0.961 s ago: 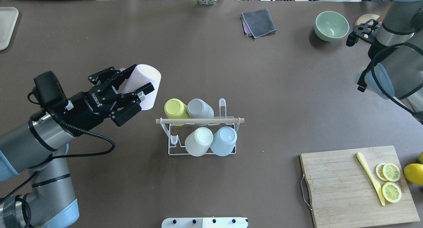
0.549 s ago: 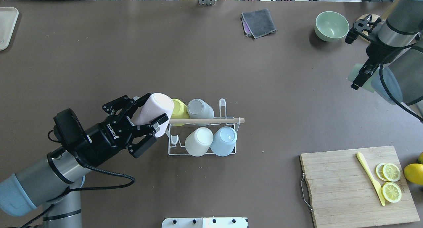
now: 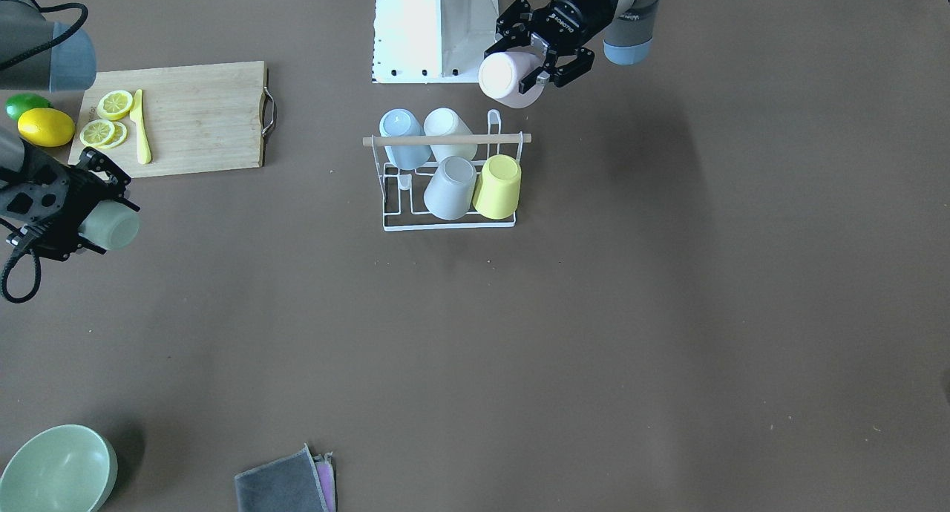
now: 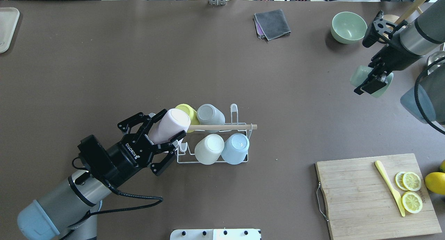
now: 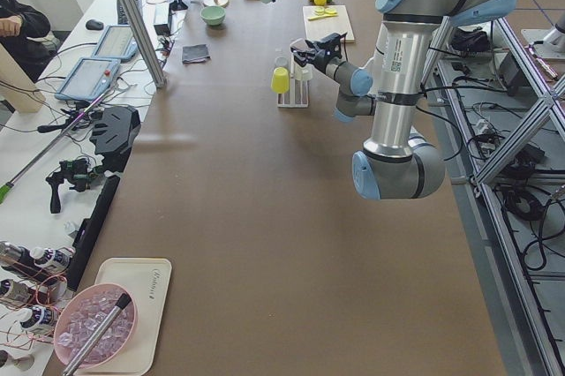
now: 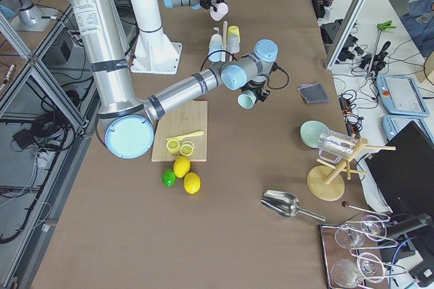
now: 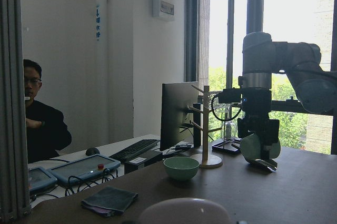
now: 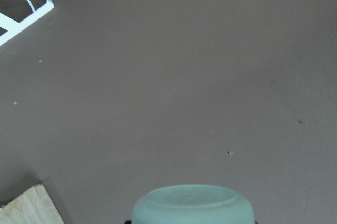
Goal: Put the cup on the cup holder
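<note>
The cup holder is a white wire rack with a wooden rod across its top, at mid table. Yellow, grey, white and blue cups hang on it. My left gripper is shut on a pink cup, tilted, at the rack's left end above the rod's tip. In the front-facing view the pink cup hangs just beyond the rack. My right gripper is shut on a green cup, in the air far right of the rack.
A cutting board with lemon slices and a yellow knife lies front right, with a lemon at the edge. A green bowl and a grey cloth sit at the far side. A tray is far left.
My left gripper carried the pink cup right and nearer, from open table to the rack's left end. My right gripper moved the green cup leftward into fuller view.
</note>
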You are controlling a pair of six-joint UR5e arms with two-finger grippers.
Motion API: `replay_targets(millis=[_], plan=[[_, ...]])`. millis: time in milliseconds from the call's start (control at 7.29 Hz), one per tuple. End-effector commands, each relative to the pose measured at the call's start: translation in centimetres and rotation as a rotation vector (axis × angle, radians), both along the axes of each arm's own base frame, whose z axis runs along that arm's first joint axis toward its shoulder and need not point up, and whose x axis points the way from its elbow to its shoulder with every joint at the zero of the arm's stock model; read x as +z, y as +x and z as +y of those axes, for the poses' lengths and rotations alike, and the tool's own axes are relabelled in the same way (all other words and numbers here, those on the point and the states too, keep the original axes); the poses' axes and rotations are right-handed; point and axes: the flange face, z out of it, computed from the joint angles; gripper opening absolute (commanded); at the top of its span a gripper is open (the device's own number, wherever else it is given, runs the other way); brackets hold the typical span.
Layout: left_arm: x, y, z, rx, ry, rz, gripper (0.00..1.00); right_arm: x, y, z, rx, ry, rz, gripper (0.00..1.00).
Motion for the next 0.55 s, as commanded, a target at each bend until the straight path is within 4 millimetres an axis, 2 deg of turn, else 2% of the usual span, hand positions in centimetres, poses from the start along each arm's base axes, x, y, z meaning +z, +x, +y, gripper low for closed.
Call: replay_targets(millis=[0,137,275,412], plan=[[-0.2,1.1,-0.3,-0.014,0.0,-0.014,0.0,-4.2,0.1,1.3,0.074,0.08,-0.212,0.0],[-0.1,2.4,-0.5,-0.014,-0.003,-0.022,0.0,-6.2,0.2,2.2,0.118,0.111,-0.314,0.0],[-0.3,2.7,-0.5,-0.014,-0.002,-0.025,0.0,-7.3,0.7,2.8,0.168,0.169,-0.404,0.0],[-0.4,3.4,-0.6,-0.014,-0.003,-0.025,0.0,-8.7,0.2,4.1,0.224,0.157,-0.509,0.0]])
